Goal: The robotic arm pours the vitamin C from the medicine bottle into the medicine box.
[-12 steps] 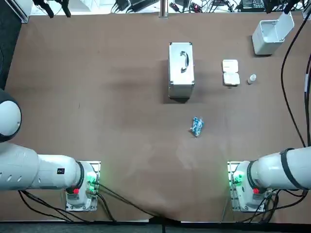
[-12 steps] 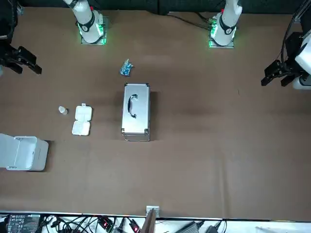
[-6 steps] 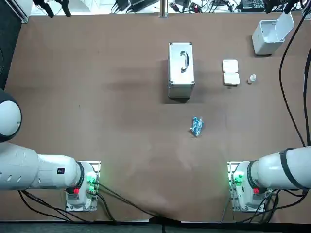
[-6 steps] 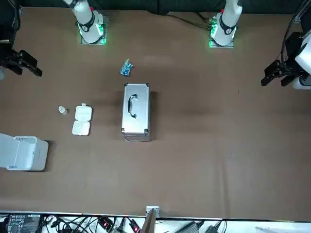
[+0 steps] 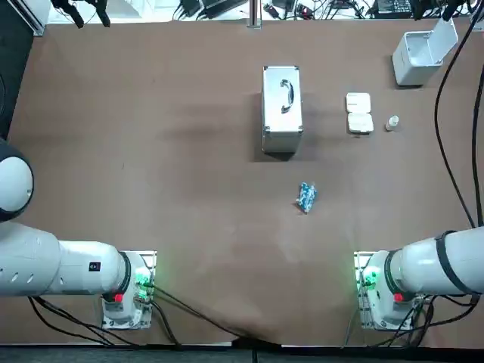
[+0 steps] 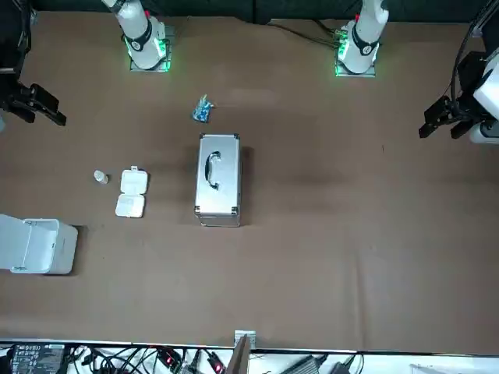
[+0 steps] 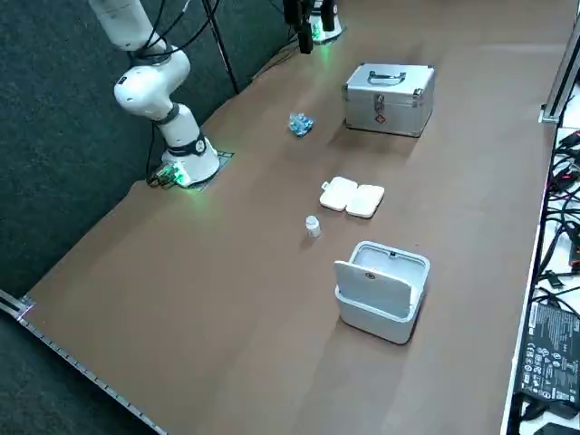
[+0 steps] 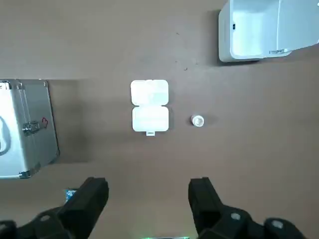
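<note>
Tool (image 8: 148,186), R arm: fingers spread wide, nothing betw. them, raised above worktop (image 5: 151,151), well clear of all items. On worktop, by size: silver metal case (image 5: 282,110) w/ top handle, centre-far; white bin (image 5: 422,53), lid up, far R corner; medicine box (image 5: 359,113), white, two halves, lying flat betw. case and bottle. Blue packet (image 5: 305,197), nearer arm bases than case; medicine bottle (image 5: 392,122), small, upright, just beside box on its R, not touching.
</note>
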